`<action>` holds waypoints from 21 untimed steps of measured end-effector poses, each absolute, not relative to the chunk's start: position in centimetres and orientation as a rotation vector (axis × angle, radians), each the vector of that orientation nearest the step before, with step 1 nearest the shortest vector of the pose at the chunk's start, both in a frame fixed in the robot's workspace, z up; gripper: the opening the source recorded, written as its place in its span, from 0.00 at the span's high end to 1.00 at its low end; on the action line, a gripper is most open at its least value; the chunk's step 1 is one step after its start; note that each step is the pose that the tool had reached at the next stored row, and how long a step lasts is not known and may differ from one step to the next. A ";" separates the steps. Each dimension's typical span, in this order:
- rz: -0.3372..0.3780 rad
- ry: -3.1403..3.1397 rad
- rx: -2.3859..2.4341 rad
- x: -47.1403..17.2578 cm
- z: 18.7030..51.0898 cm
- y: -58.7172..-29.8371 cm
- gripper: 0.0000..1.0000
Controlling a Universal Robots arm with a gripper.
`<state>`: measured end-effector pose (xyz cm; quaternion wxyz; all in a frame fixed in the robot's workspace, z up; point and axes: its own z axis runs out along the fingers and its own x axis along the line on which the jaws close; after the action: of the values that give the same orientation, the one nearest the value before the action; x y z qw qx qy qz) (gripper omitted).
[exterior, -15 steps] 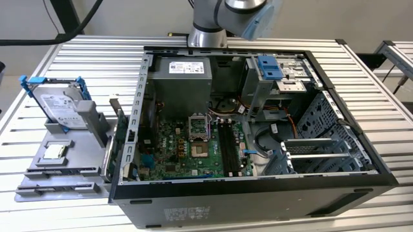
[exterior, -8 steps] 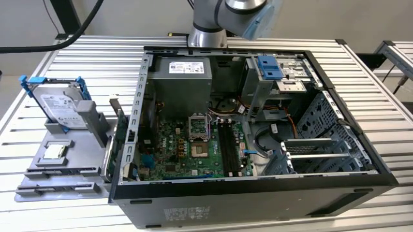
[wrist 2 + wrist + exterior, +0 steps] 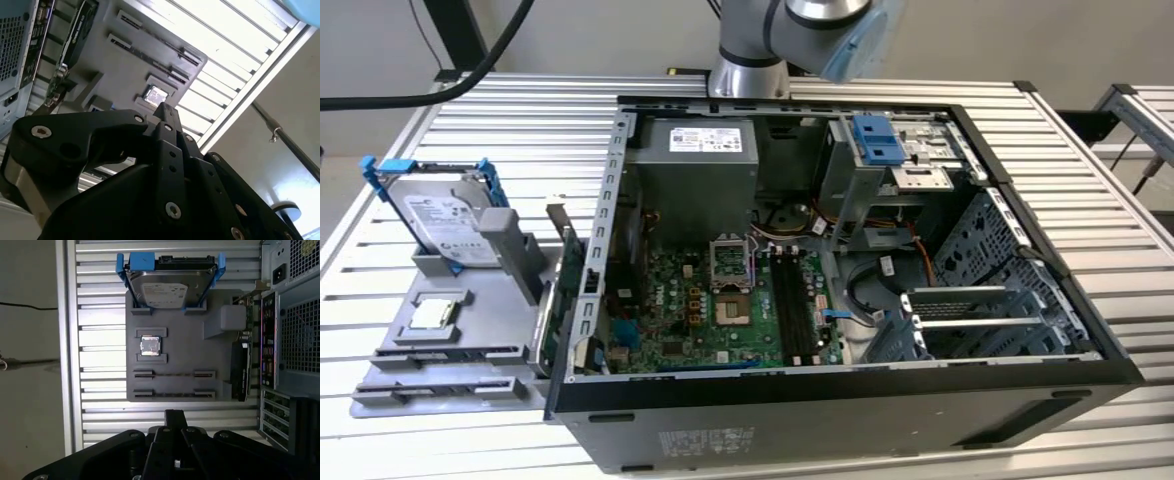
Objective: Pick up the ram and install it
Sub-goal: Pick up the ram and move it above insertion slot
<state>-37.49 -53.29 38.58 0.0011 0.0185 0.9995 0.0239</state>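
Note:
In the first wrist view my gripper hangs over the slatted table just off the grey parts tray, its black fingers pressed together with nothing between them. The second wrist view has the same shut fingertips against the tray. Two long holders on the tray each carry a thin dark line along their length. I cannot tell whether either line is the ram seen edge-on. In the exterior view the open computer case shows its motherboard with long dark memory slots.
The tray lies at the exterior view's left of the case and holds a silver hard drive in a blue bracket, a square processor chip and a dark expansion card by the case wall. The arm rises behind the case.

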 end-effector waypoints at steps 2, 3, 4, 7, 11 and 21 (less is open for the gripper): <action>0.075 3.138 0.058 -37.5 38.6 -53.3 1.00; 0.075 3.138 0.058 -37.5 38.6 -53.3 1.00; 0.075 3.138 0.058 -37.5 38.6 -53.3 1.00; 0.075 3.138 0.057 -37.5 38.6 -53.3 1.00; 0.075 3.140 -0.025 -37.5 38.6 -53.3 1.00; 0.075 3.127 -0.310 -37.5 38.6 -53.3 1.00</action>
<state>-37.50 -53.28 38.58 -0.0008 -0.0985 0.9949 0.0238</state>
